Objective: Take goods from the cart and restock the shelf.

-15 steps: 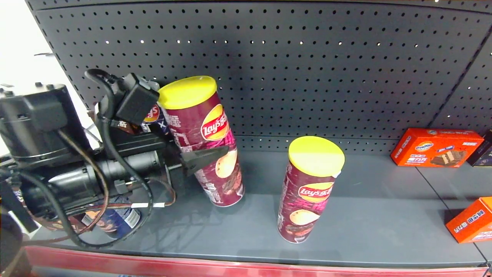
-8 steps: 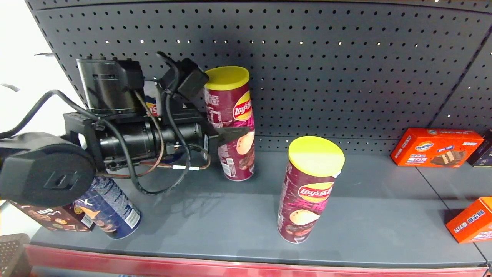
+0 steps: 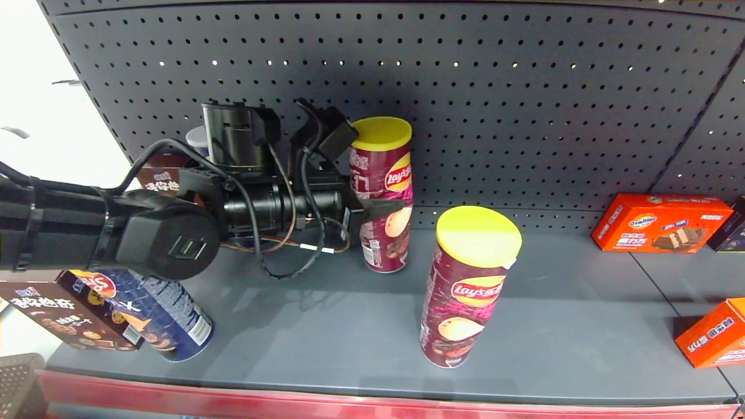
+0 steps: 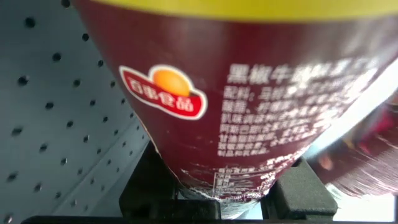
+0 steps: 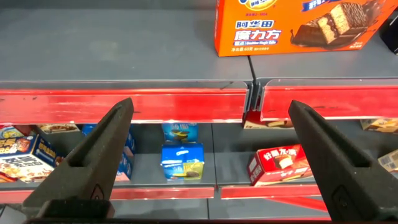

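Grips the held can [image 3: 381, 169] at mid-body in the left gripper [image 3: 381, 212], upright, behind and left of the front can [image 3: 465, 291], seemingly to stand it in a back row; shows the right gripper [image 5: 211, 109] spread wide, empty.

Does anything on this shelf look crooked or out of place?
The front orange box at the shelf's right end sits about square to the edge, like the rear orange box. Nothing clearly stands out.
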Robot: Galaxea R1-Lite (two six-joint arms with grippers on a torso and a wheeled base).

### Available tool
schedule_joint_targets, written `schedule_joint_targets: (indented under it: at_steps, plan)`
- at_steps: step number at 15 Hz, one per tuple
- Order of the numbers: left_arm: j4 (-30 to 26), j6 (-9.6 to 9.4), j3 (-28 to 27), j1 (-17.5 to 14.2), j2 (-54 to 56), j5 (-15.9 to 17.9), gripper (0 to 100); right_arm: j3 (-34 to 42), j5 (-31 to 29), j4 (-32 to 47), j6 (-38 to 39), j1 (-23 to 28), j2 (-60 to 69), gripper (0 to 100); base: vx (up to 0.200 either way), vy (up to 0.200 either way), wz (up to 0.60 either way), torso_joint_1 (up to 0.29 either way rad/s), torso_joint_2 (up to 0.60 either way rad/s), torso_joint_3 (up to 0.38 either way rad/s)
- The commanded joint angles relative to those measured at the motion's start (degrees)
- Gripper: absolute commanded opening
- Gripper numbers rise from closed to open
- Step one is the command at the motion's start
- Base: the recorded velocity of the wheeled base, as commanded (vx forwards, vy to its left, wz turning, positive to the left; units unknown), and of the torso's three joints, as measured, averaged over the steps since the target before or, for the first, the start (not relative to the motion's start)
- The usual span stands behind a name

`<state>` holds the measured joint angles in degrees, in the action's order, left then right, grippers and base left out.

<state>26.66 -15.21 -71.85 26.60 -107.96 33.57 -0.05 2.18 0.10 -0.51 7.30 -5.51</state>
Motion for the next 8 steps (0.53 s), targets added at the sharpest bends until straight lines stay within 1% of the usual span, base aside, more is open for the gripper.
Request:
schedule_joint_targets:
  at_steps: [1, 4, 5, 7, 8]
  plan:
    - [0.0, -0.17, -1.8, 0.9, -2.9, 0.2, 0, 0.0, 0.0, 0.0, 0.1, 0.0, -0.2, 100, 0.0, 0.0, 0.0, 0.0, 0.0, 0.0]
    - [0.0, -0.34, -3.4, 1.4, -4.3, 0.3, 0, 0.0, 0.0, 0.0, 0.1, 0.0, -0.1, 100, 0.0, 0.0, 0.0, 0.0, 0.0, 0.0]
    - [0.0, -0.34, -6.3, 1.7, -5.9, 0.4, 0, 0.0, 0.0, 0.0, 0.0, 0.0, -0.2, 100, 0.0, 0.0, 0.0, 0.0, 0.0, 0.0]
    - [-0.1, -0.34, -9.0, 2.0, -7.7, 0.4, 0, 0.0, 0.0, 0.0, 0.0, 0.0, -0.2, 100, 0.0, 0.0, 0.0, 0.0, 0.0, 0.0]
    - [-0.1, -0.34, -10.0, 2.6, -8.4, 0.4, 0, 0.0, 0.0, 0.0, 0.0, 0.0, -0.2, 100, 0.0, 0.0, 0.0, 0.0, 0.0, 0.0]
